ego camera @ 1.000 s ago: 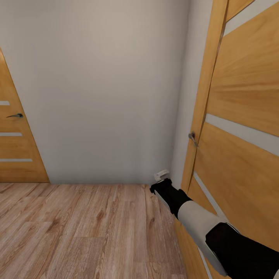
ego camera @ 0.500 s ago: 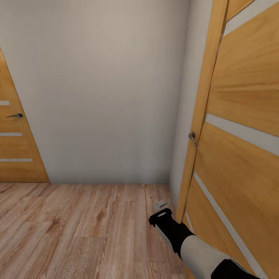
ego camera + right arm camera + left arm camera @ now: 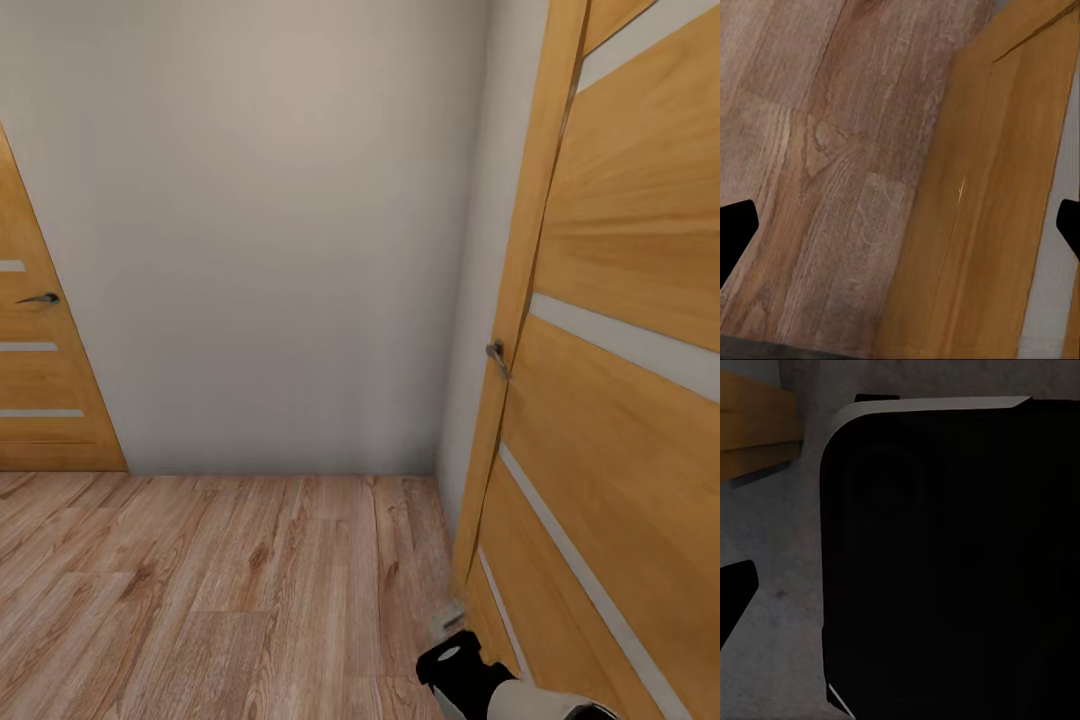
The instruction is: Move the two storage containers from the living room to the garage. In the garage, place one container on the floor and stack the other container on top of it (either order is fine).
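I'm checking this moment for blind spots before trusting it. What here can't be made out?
- Right hand, head view: a pale tip above the black wrist at the bottom edge; open or shut unreadable.
- Left wrist view: a dark rounded body up close blocks most of it; what lies behind is hidden.
- Right door, head view: cut off by the right edge.
- Left door: cut off by the left edge.
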Robot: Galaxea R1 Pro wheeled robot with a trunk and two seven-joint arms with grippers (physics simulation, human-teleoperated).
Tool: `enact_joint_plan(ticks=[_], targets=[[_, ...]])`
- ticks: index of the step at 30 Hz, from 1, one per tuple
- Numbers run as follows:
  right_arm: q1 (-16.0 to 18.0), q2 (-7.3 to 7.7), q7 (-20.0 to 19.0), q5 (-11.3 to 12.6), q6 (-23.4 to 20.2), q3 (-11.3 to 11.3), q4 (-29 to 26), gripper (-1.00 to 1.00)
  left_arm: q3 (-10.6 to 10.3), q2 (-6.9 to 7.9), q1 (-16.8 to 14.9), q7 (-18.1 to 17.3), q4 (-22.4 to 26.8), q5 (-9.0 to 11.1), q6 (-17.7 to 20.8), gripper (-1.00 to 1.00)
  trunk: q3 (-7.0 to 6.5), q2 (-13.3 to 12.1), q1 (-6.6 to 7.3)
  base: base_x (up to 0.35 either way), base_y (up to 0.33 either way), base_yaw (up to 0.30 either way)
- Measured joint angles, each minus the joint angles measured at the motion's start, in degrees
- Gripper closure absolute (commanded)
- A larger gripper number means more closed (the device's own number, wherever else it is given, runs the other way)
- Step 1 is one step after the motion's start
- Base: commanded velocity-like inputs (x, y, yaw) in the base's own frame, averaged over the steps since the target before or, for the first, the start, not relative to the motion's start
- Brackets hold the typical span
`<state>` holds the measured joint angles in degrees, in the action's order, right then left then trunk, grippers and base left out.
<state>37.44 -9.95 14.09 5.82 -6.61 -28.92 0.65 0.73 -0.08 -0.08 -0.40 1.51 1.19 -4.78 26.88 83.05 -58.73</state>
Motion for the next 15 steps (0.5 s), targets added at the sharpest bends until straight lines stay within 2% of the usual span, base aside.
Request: enact_joint_plan(ticks=[4, 10, 15], targets=[[-5.8, 0.00, 0.1, -0.2, 1.4, 0.0, 0.9, -1.00, 0.0, 0.00, 0.0, 0.0, 0.0, 0.0, 0.0, -1.00, 0.00, 0.0, 0.00, 0.000, 0.000, 0.000], [-9.3, 0.00, 0.1, -0.3, 3.1, -0.2, 1.1, -1.00, 0.0, 0.00, 0.0, 0.0, 0.0, 0.0, 0.0, -1.00, -0.01, 0.0, 0.00, 0.000, 0.000, 0.000], [-14.3, 0.00, 0.1, -0.3, 5.2, -0.1, 1.1, -1.00, 0.0, 0.00, 0.0, 0.0, 0.0, 0.0, 0.0, -1.00, 0.00, 0.0, 0.00, 0.000, 0.000, 0.000]])
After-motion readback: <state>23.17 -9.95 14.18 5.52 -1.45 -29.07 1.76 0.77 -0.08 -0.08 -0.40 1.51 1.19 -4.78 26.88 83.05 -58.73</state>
